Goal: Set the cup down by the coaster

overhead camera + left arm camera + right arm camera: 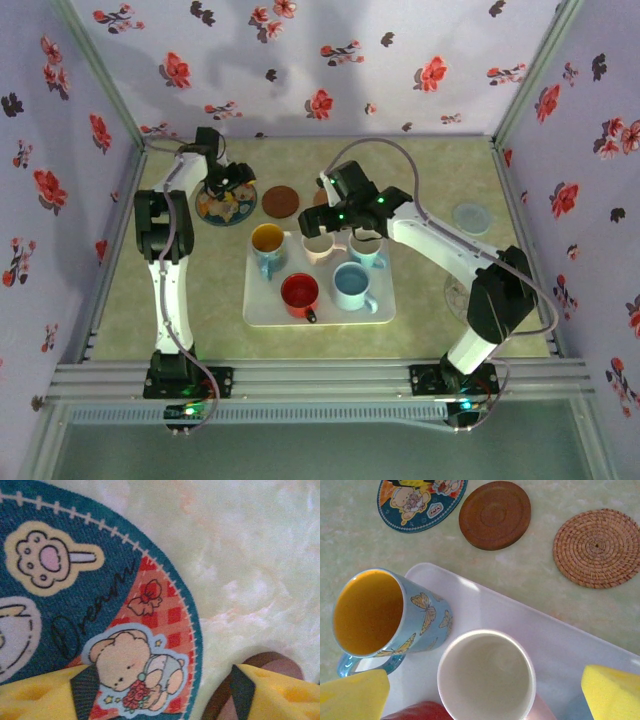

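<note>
- Hanging low at the far left of the table, the left gripper (228, 186) sits right over the cartoon coaster (211, 210). Its yellow fingers (35, 697) stand well apart, with the coaster's printed face, a strip of bare table and the brown coaster's edge between them.
- Just right of that coaster a brown wooden coaster (281, 201) lies flat on the table, and right of it a woven coaster (596, 547).
- Nearer the arms, the white tray (262, 312) carries the cups. A butterfly cup (267, 242) with a yellow inside stands at its far left corner, a red cup (300, 292) in front of it, and a light-blue cup (352, 284) right of the red one.
- The white cup (486, 675) stands upright on the tray just right of the butterfly cup, across a strip of bare table from the coasters.
- The right gripper (484, 695) hangs above the white cup, its pads (612, 692) spread wide either side of the rim, clamping nothing.
- At the far right a pale round disc (470, 216) lies on the table.
</note>
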`<state>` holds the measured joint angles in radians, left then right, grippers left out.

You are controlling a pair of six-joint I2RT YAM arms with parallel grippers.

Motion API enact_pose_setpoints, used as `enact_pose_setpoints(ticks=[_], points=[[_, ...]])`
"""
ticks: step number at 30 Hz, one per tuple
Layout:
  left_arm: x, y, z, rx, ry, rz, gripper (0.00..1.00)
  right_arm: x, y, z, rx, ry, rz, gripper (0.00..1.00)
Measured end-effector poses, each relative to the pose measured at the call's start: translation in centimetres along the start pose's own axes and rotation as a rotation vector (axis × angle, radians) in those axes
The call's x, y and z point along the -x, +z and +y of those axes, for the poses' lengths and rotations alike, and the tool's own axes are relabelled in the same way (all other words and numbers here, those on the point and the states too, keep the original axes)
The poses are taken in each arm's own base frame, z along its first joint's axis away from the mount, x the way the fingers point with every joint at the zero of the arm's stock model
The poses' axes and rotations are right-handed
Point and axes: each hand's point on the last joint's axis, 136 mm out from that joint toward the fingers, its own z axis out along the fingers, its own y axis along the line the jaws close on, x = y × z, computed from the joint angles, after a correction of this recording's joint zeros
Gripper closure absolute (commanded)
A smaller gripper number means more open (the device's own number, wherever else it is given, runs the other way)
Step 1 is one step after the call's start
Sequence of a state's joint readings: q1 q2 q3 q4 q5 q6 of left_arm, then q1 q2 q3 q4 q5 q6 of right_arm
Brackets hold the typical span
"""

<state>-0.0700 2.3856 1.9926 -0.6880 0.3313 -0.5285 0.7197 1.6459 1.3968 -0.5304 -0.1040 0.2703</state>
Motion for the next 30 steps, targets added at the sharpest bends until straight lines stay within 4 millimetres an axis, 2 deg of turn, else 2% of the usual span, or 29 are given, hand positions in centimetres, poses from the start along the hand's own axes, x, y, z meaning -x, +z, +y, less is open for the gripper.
enact_pose_setpoints(ticks=[7,9,11,14,17,22,26,30], points=[[1.1,-0.5,-1.0,-0.040,0.008,-0.049,0.07,0.5,-0.5,-0.5,-0.030,0.000,-0.023,0.01],[1.0,-1.3,-1.3,-0.044,0.021,-0.059,0.01,1.0,-1.3,-0.7,-0.037,0.002,-0.048,0.00],[0.9,-2.6,-2.0,-0.053,0.047,-0.075,0.01,1.6,-2.5,-1.0,-0.044,0.007,-0.080,0.00],[1.0,-6.2,-3.9,-0.083,0.101,-0.127,0.00,2.0,-4.7,-1.8,-0.055,0.020,-0.132,0.01],[0.7,-10.6,-6.6,-0.125,0.176,-0.197,0.00,2.2,-6.9,-3.1,-0.081,0.041,-0.184,0.01],[-1.3,-17.6,-10.7,-0.188,0.313,-0.305,0.00,2.6,-10.2,-5.9,-0.141,0.091,-0.255,0.01],[-3.5,-21.1,-12.1,-0.214,0.399,-0.360,0.01,2.5,-12.3,-9.1,-0.214,0.150,-0.275,0.02],[-5.8,-23.8,-12.5,-0.232,0.476,-0.408,0.00,1.2,-13.1,-12.2,-0.294,0.204,-0.246,0.03]])
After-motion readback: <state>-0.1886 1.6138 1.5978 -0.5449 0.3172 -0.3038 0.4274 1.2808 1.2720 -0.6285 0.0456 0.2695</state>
